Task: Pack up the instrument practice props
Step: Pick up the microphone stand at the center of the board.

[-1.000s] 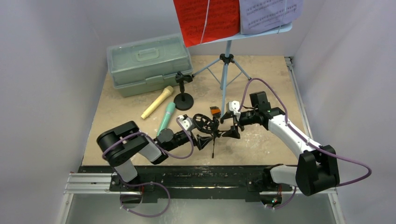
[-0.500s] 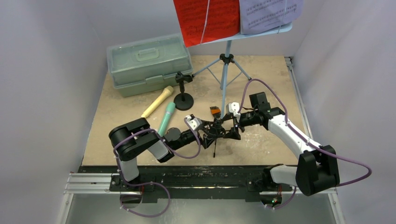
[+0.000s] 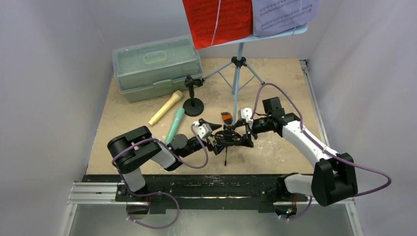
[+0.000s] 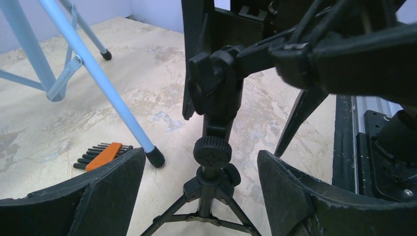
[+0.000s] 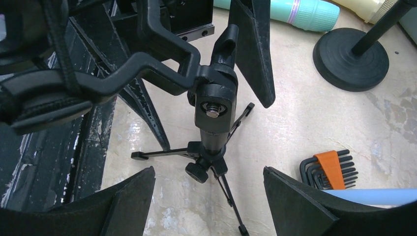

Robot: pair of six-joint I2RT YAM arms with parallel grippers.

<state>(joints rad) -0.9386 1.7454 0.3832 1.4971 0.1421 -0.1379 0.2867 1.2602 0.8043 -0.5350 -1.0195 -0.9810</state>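
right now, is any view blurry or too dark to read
Top external: evenly lit, sharp. Left wrist: black ring-top tripod mic holder sharp at its stem, its close ring a dark featureless mass. Right wrist: same holder's ring slightly soft at left.

Place: robot lab test booth (nothing homely about it).
Walls: plain pale panels [image 3: 49, 98] closing in three sides.
Table: scuffed tan top [image 3: 280, 93], metal rail [image 3: 93, 189] along the near edge.
Machines: left arm [image 3: 135, 150] and right arm [image 3: 307, 140] bolted side by side, purple cables [image 3: 268, 83] looping loose.
Tools: hex keys [image 3: 226, 117] lying out.
Props: small blue music stand [image 3: 237, 73] staged on top.
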